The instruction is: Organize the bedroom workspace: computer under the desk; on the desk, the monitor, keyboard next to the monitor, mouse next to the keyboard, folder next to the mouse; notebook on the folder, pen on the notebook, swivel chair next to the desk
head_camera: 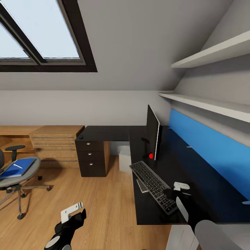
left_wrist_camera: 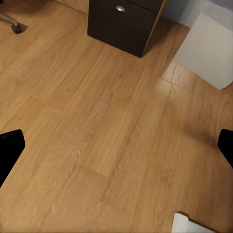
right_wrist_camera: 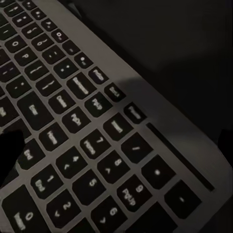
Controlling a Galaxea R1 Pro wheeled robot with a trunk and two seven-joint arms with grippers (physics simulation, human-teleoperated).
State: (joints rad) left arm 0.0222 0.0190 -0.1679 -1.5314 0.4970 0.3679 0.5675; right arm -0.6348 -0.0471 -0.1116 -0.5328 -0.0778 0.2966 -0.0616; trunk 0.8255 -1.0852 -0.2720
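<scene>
Black desk point(head_camera: 194, 194) carries the keyboard point(head_camera: 153, 186), over whose near end the right gripper point(head_camera: 175, 191) hangs, fingers spread, while the left gripper point(head_camera: 71, 215), also spread, hovers above wood floor point(left_wrist_camera: 111, 141).

The counter point(head_camera: 107, 132) is an L-shaped black top with black drawers bearing round silver knobs and a blue back panel along its right side. The monitor point(head_camera: 153, 137), a thin black screen, is stood upright on the counter, seen nearly edge-on. The keyboard point(head_camera: 153, 185), silver-grey with dark keys, is laid flat on the counter just near of the monitor. The computer point(head_camera: 124, 159), a light-grey box, is placed on the floor under the counter. The swivel chair point(head_camera: 15, 173), grey with black armrests, is positioned well apart at the far left; the blue folder point(head_camera: 15, 168) is laid on its seat, with the pen point(head_camera: 17, 166) on top.
</scene>
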